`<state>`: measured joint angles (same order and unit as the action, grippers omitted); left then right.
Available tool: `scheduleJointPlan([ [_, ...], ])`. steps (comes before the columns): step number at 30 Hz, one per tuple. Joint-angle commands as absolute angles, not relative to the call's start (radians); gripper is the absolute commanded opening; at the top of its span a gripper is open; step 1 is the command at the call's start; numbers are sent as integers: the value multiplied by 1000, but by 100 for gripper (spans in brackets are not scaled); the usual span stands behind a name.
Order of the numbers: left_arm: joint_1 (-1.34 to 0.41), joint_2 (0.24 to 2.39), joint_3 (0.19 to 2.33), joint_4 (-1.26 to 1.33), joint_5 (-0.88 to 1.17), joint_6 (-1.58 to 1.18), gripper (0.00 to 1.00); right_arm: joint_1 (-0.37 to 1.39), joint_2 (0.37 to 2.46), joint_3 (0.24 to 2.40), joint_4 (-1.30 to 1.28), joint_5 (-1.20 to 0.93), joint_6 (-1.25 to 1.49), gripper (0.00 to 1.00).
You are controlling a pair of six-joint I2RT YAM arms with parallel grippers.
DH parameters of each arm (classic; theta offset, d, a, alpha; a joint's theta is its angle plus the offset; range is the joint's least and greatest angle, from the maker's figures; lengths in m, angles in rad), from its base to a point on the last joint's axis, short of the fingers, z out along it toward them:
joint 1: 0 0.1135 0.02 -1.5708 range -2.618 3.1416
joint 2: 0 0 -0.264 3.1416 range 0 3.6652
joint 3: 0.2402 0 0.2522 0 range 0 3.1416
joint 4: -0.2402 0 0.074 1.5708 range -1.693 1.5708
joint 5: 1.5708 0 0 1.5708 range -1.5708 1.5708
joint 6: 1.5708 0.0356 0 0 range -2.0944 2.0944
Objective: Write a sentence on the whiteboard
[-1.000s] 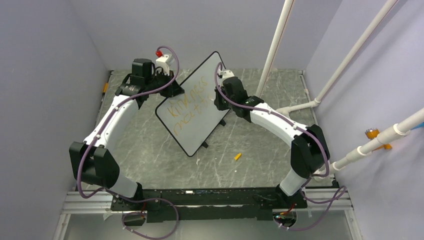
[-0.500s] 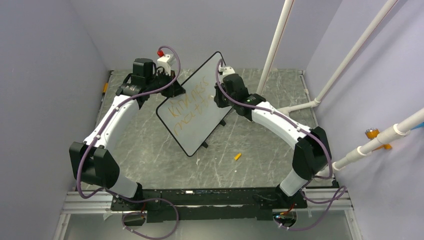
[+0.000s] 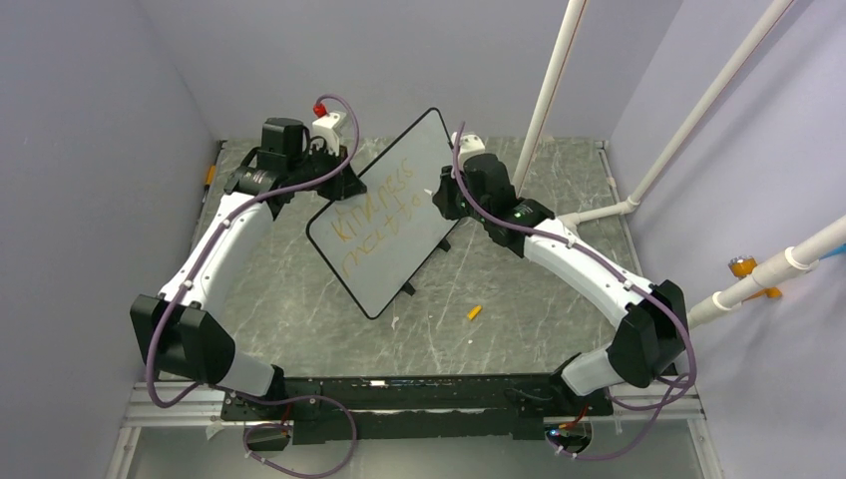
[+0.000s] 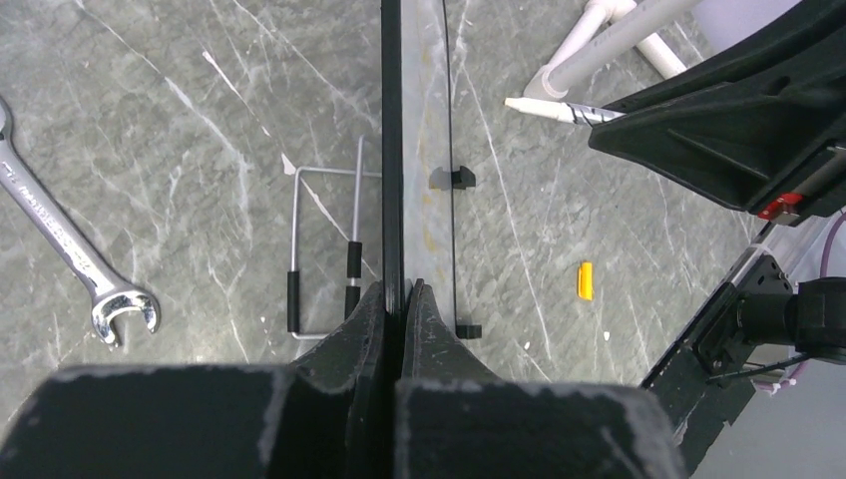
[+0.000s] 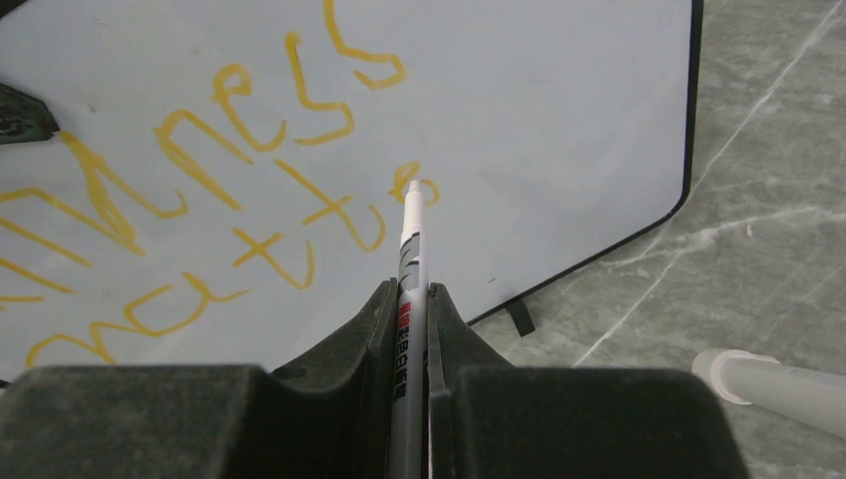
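Right now my left hand point(image 4: 401, 291) is pinched together on the thin black frame of the whiteboard point(image 3: 399, 271). It holds the board propped at a tilt towards the far middle of the table point(image 3: 519, 299). My right hand point(image 5: 409, 291) is clamped on the marker point(image 5: 410, 235). The marker's tip is at the small loop that ends the second line of the sentence point(image 3: 382, 222); I can't tell whether it actually touches the surface.

The board looks stiff, flat and light for its size, with a slick face. I hold only a narrow edge, so I judge that any firm push from the pen could swing the board about my pinch. The frame seems the right place to grip, though close to the lettering, which I would expect to smear. The marker is slim and smooth and could slip back between my fingers, so a hold close to the tip seems best, with light strokes.
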<state>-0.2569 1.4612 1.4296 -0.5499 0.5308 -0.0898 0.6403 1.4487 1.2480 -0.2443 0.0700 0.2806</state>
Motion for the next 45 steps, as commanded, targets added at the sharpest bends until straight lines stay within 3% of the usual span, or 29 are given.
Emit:
scheduleJointPlan([
  [1,-266,1429,1413,-700,393,61,0,642,1429,1230,-169,26,294,0],
  [23,-245,1435,1340,-664,370,80,0,627,1580,1301,-139,-34,229,0],
  [45,-221,1451,1344,-663,383,72,0,588,1585,1299,-89,-55,244,0],
])
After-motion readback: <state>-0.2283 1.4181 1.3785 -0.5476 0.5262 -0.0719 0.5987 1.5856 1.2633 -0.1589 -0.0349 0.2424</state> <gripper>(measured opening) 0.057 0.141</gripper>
